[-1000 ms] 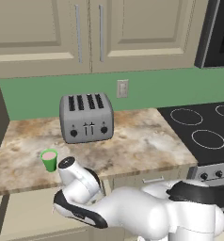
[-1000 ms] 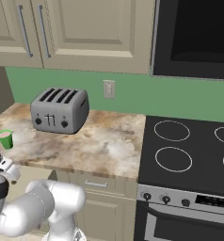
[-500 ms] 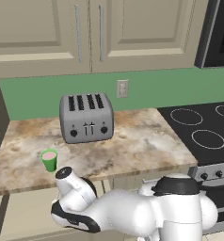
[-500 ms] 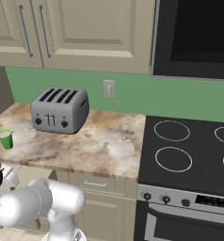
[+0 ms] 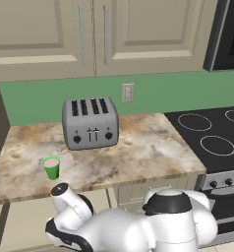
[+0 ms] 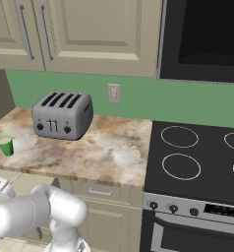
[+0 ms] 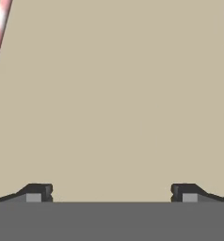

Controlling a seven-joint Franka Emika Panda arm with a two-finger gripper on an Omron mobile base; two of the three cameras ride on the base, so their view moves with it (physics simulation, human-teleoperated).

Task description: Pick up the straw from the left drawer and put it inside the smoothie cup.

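Jaws are standing spread wide in the hand view, gripper (image 7: 111,192) holding nothing, both dark tips apart at the bottom edge and pointing at a flat beige surface, apparently the floor of the left drawer (image 7: 123,103). Straw (image 7: 0,30) is lying on that beige surface at the upper left corner of the hand view, pink with pale banding, slanted, well apart from both tips and not between them; part of it is running off the frame. A dark vertical edge is showing along the far right of the hand view.

Smoothie cup (image 5: 51,167) is sitting upright on the counter (image 5: 148,152) near the front left edge, green, with pink smoothie filling the top, nothing else sticking out of it. Same cup (image 6: 6,145) is showing at the far left in the right base view. Grey four-slot toaster (image 5: 90,122) is standing behind and right of the cup, apart from it. Black stovetop (image 6: 197,157) is adjoining the counter on the right. The arm is reaching down low in front of the counter, below the cup.
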